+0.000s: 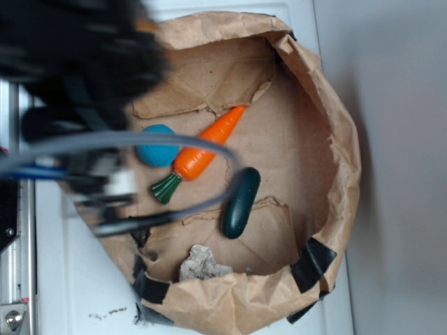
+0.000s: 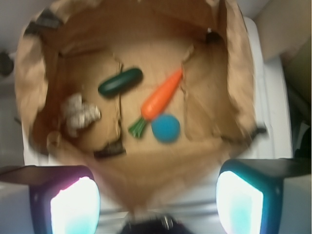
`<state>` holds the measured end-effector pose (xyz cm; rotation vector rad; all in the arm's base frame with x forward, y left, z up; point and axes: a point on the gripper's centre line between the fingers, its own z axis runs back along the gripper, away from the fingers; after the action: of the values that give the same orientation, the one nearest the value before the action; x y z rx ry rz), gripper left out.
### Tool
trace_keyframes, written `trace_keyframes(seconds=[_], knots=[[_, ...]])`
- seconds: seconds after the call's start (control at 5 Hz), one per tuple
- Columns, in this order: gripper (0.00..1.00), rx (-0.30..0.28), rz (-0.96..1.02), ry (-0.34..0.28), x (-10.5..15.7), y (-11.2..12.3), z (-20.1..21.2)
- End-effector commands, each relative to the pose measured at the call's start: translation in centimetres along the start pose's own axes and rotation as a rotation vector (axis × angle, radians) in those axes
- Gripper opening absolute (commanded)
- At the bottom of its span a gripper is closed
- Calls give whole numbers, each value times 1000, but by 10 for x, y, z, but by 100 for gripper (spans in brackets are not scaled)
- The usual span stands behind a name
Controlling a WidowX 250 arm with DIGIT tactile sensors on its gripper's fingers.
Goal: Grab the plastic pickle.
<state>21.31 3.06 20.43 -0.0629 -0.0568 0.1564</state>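
Note:
The plastic pickle (image 1: 241,202) is dark green, glossy and oblong, and lies on the floor of a brown paper bag nest (image 1: 335,105), below the orange carrot (image 1: 207,149). In the wrist view the pickle (image 2: 120,81) lies left of the carrot (image 2: 161,97). My gripper (image 2: 157,200) is high above the near rim of the bag, well apart from the pickle. Its two pads (image 2: 75,207) stand wide apart with nothing between them. In the exterior view the arm (image 1: 77,63) is a dark blur at upper left and hides the fingers.
A blue ball (image 1: 157,145) lies beside the carrot's green top (image 1: 166,187). A crumpled grey-white lump (image 1: 201,264) sits near the bag's lower wall. Grey cables (image 1: 140,143) arc over the bag. Black tape (image 1: 314,264) patches the rim. The bag rests on a white surface (image 1: 70,279).

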Motion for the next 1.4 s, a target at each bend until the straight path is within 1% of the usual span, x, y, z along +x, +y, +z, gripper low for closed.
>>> trace_keyframes(seconds=[0.0,0.4,0.6,0.8,1.0,1.2], knots=[[100,4,194,-111,50,8,2],[100,4,194,-111,50,8,2],[100,-25,286,-117,42,9,-13],[100,-52,357,-137,44,-4,-27],[100,-86,413,-181,42,-15,-36],[100,-118,463,-156,48,-25,-63]])
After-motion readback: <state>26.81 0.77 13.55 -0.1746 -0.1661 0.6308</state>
